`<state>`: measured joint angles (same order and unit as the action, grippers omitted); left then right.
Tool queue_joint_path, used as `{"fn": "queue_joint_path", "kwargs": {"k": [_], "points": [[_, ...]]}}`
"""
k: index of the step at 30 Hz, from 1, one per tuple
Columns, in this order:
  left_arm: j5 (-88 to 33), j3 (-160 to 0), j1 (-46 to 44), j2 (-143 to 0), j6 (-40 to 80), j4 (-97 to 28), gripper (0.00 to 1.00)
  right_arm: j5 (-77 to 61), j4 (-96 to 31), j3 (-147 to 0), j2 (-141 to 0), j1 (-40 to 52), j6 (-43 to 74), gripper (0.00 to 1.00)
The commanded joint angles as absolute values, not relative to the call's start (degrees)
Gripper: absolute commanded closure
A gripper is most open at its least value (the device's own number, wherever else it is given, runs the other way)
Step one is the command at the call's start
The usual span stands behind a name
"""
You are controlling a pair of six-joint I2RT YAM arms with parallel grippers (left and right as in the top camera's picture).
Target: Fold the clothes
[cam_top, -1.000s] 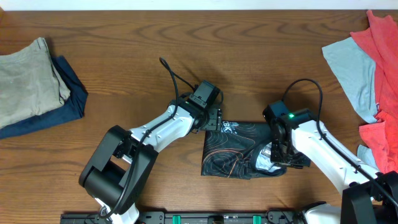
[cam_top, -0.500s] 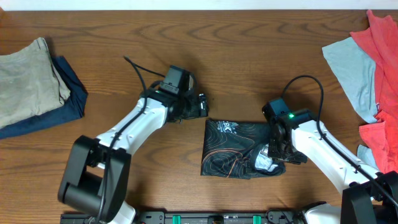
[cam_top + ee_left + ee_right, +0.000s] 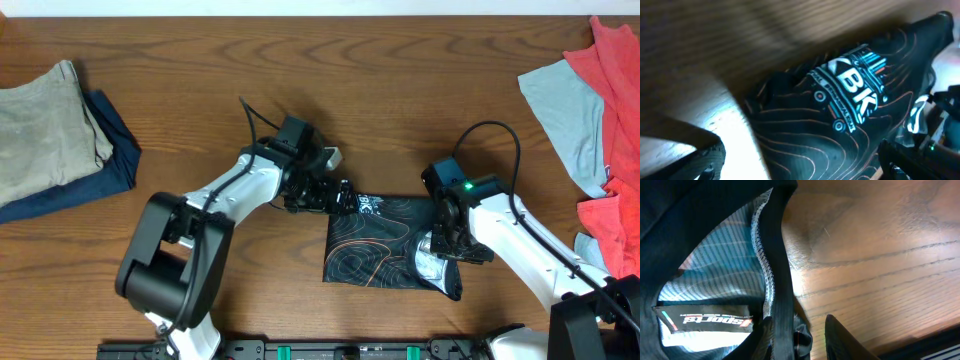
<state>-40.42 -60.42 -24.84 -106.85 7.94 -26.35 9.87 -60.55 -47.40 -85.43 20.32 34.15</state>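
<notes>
The black jersey [image 3: 375, 240] with thin orange contour lines lies folded into a rectangle at the table's front middle. My left gripper [image 3: 335, 195] is at its far left corner. In the left wrist view the jersey [image 3: 840, 115] shows its white BK logo, and the gripper [image 3: 805, 167] stands open over it, with the fingers [image 3: 700, 160] wide apart. My right gripper [image 3: 450, 245] is at the jersey's right edge. In the right wrist view this gripper [image 3: 802, 340] is partly open, with the black collar band [image 3: 777, 270] between the fingers and wood showing beside it.
A folded beige garment [image 3: 45, 125] lies on a folded navy one [image 3: 115, 150] at the far left. A light-blue top [image 3: 565, 110] and coral-red tops [image 3: 620, 130] lie heaped at the right edge.
My left arm swung away to the left, then came back to the jersey's far left corner. The bunched right part of the jersey has shifted, with a corner now pointing to the front.
</notes>
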Motion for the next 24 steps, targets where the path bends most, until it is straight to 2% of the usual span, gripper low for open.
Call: {"fn": "queue_joint_path", "kwargs": {"k": [1,5,9,11,15,16,19,24], "points": [[-41.9,-59.4,-25.5,-111.4,4.5,-26.0,0.01,10.1,-60.6,-48.4,-84.6,19.9,35.1,0.67],[-44.1,-59.4,-27.4,-112.6,4.4,-25.6,0.09,10.8,-60.6,-48.4,-84.6,19.7,35.1,0.67],[-44.6,-59.5,-29.1,-112.6,4.0,-25.0,0.27,11.8,-60.4,-48.4,-84.6,17.7,34.3,0.68],[-44.5,-59.5,-29.2,-112.6,3.7,-23.7,0.40,11.8,-60.5,-48.6,-84.6,16.1,33.0,0.69],[-44.0,-59.6,-28.0,-112.5,3.7,-19.5,0.80,11.8,-62.3,-49.2,-84.6,13.2,31.6,0.70],[-43.0,-60.0,-27.2,-112.5,3.7,-19.1,0.85,11.8,-62.7,-49.3,-84.6,12.6,31.6,0.71],[-37.3,-61.6,-24.4,-111.9,5.9,-19.6,0.89,11.8,-63.2,-49.5,-84.6,11.4,31.6,0.71],[-25.4,-64.2,-16.9,-107.6,8.0,-22.3,0.89,11.8,-63.4,-49.5,-84.2,10.3,31.0,0.72]]}}
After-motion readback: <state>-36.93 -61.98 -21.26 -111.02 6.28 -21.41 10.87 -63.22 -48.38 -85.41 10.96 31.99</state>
